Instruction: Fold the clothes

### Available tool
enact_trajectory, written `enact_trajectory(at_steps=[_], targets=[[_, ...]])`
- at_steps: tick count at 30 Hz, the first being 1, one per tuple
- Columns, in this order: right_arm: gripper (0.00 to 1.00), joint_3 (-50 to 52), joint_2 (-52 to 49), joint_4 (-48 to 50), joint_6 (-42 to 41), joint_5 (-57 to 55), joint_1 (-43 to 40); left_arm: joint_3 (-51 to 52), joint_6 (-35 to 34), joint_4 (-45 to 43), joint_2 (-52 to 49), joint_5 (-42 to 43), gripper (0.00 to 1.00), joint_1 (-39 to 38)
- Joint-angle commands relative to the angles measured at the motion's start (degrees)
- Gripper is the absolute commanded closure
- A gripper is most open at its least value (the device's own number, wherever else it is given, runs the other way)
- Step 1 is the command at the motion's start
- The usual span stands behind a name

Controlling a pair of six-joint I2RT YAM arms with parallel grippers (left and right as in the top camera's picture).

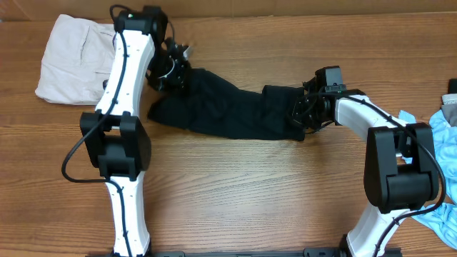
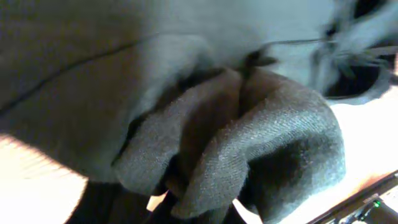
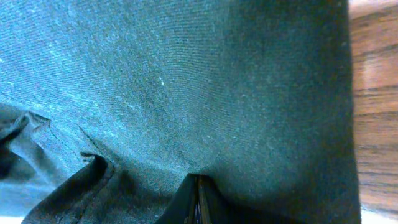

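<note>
black garment: crumpled in a long band across the middle of the desk
left hand: on the black garment's left end; its wrist view is filled with bunched dark cloth, fingers hidden, grip cannot be told
right hand: on the black garment's right end, fingers pressed together, pinching a fold of it
off-white garment: left of the black garment, beyond the left arm, apart from it
light-blue garment: well right of the black garment, partly hidden by the right arm
</note>
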State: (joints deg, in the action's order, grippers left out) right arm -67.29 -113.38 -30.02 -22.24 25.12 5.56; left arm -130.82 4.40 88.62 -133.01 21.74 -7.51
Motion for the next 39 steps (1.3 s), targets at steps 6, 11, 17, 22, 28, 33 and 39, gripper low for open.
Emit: enact_trajectory(at_steps=[6,11,17,22,28,33,39], targets=[[0.96,0.5,-2.9,0.1,-0.6,-2.1,0.0,-2.4,-6.2,-5.1,3.5,2.5,0.96,-11.1],[0.96,0.5,-2.9,0.0,-0.5,-2.1,0.0,-2.4,-12.4,-10.5,3.1,-2.3,0.96,-17.0],[0.96,0.5,-2.9,0.0,-0.5,-2.1,0.0,-2.4,-13.9,-12.9,3.1,-3.0,0.96,-19.9],[0.96,0.5,-2.9,-0.1,-0.5,-2.1,0.0,-2.4,-15.5,-13.9,3.1,-2.6,0.96,-19.9],[0.96,0.5,-2.9,0.0,-0.5,-1.9,0.0,-2.4,-16.2,-13.9,3.1,-2.7,0.96,-19.8],[0.96,0.5,-2.9,0.0,-0.5,-1.9,-0.1,-2.4,-16.2,-13.8,3.1,-2.7,0.96,-19.7],[0.96,0.5,-2.8,0.0,-0.5,-1.9,-0.1,-2.4,-16.2,-13.4,3.1,-2.7,0.96,-19.3]])
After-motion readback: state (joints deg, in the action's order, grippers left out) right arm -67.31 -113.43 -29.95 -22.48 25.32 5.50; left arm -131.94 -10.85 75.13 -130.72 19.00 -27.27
